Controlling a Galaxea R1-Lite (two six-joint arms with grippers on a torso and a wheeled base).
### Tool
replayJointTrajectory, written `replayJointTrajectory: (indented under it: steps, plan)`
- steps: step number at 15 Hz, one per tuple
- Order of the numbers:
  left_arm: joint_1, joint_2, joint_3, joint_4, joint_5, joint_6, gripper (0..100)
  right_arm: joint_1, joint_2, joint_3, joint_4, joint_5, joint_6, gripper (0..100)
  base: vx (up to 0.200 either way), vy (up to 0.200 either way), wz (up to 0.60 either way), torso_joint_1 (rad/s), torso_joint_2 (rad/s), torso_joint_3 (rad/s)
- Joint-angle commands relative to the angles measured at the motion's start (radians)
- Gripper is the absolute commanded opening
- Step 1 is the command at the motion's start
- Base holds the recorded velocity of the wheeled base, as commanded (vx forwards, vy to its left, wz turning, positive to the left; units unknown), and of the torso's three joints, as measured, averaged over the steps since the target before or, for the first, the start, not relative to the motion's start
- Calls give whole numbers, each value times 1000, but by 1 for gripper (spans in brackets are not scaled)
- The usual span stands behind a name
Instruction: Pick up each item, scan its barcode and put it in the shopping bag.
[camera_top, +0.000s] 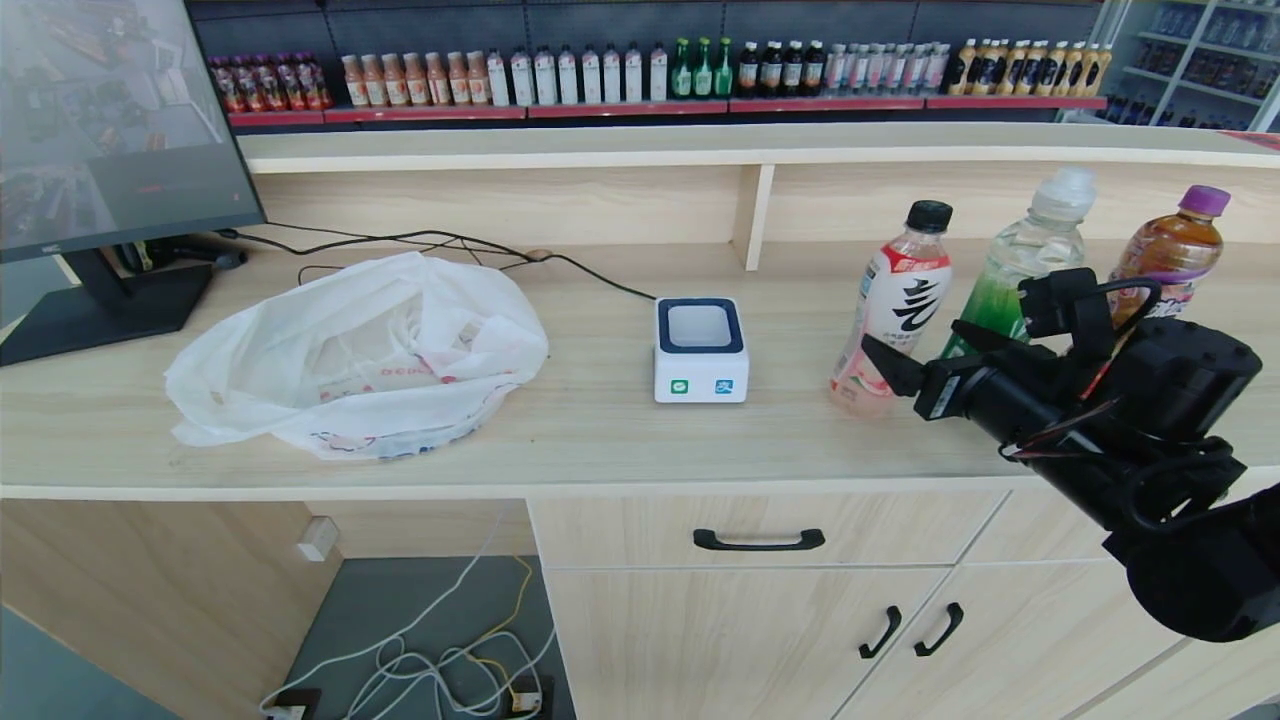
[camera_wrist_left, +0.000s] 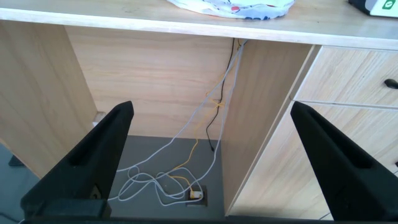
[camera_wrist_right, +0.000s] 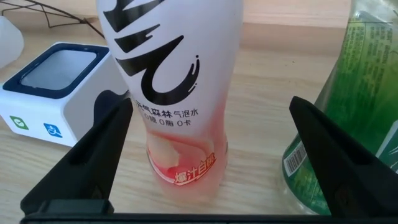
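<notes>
A pink-and-white bottle (camera_top: 893, 308) with a black cap stands upright on the wooden counter (camera_top: 600, 420), right of the white scanner box (camera_top: 700, 350). My right gripper (camera_top: 885, 362) is open just in front of that bottle (camera_wrist_right: 177, 106), whose body stands between the two fingers and touches neither. A green bottle (camera_top: 1020, 265) and a brown bottle with a purple cap (camera_top: 1170, 250) stand further right. The white shopping bag (camera_top: 360, 355) lies open at the counter's left. My left gripper (camera_wrist_left: 211, 162) is open and empty, higher than the counter's edge, facing the recess under it.
A monitor (camera_top: 110, 120) on a black stand sits at the far left, with cables (camera_top: 420, 240) running behind the bag. Drawers with black handles (camera_top: 758, 541) front the counter. Loose cables (camera_wrist_left: 168, 180) lie on the floor in the recess. Shelves of bottles line the back wall.
</notes>
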Motion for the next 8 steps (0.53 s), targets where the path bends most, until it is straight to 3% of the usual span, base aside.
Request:
replayJointTrajectory:
  steps: [1, 8]
  plan:
    - [0, 0, 0, 0, -1, 0, 100, 0, -8, -7, 0, 0, -4, 100, 0, 0, 0, 0, 0, 0]
    - [0, 0, 0, 0, 1, 0, 100, 19, 34, -74, -9, -32, -29, 100, 0, 0, 0, 0, 0, 0]
